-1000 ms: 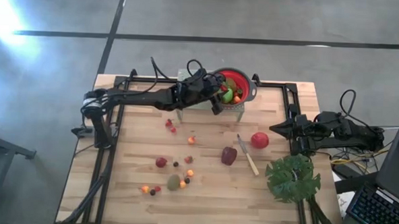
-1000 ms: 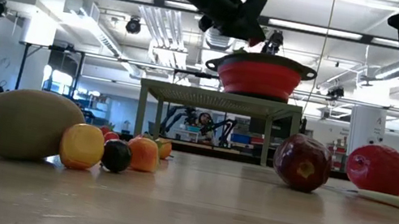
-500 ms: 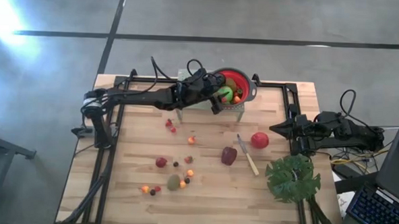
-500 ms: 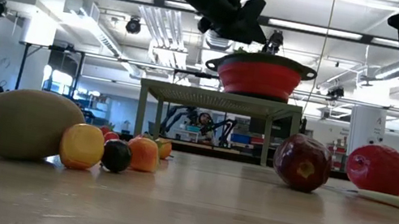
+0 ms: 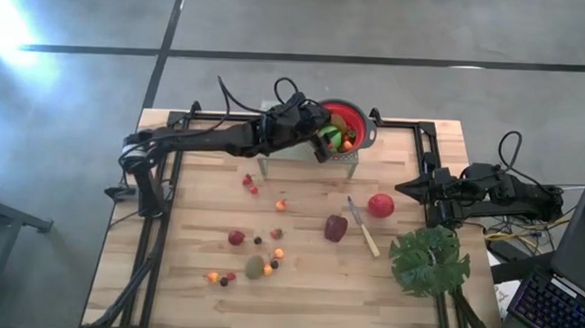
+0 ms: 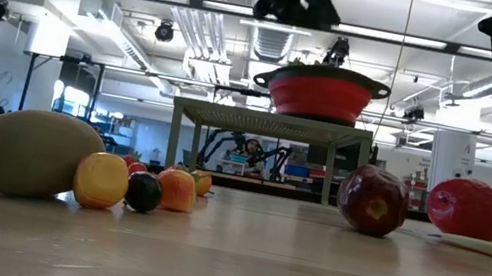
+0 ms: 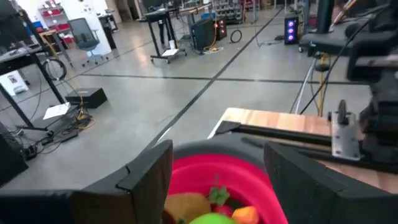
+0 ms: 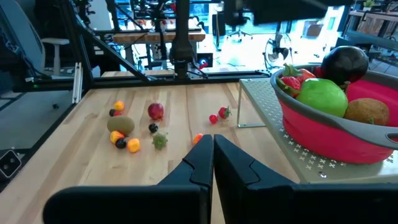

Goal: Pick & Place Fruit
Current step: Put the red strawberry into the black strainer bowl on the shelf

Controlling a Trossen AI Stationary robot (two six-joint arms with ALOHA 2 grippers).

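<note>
On the wooden table, left to right, lie about ten small fruits, including one kiwi. Next come one maroon fruit and one red apple. The left gripper hovers, fingers apart and empty, over the red bowl, which holds more fruit. The right gripper rests closed at the right edge.

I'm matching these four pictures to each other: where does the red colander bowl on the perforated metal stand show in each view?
High view: red colander bowl at the table's far edge, centre, partly under the left gripper.
Low view: upper centre, on the metal stand.
Left wrist view: bottom centre, between the open fingers.
Right wrist view: far right.
Shared landmark: green apple in the bowl.
</note>
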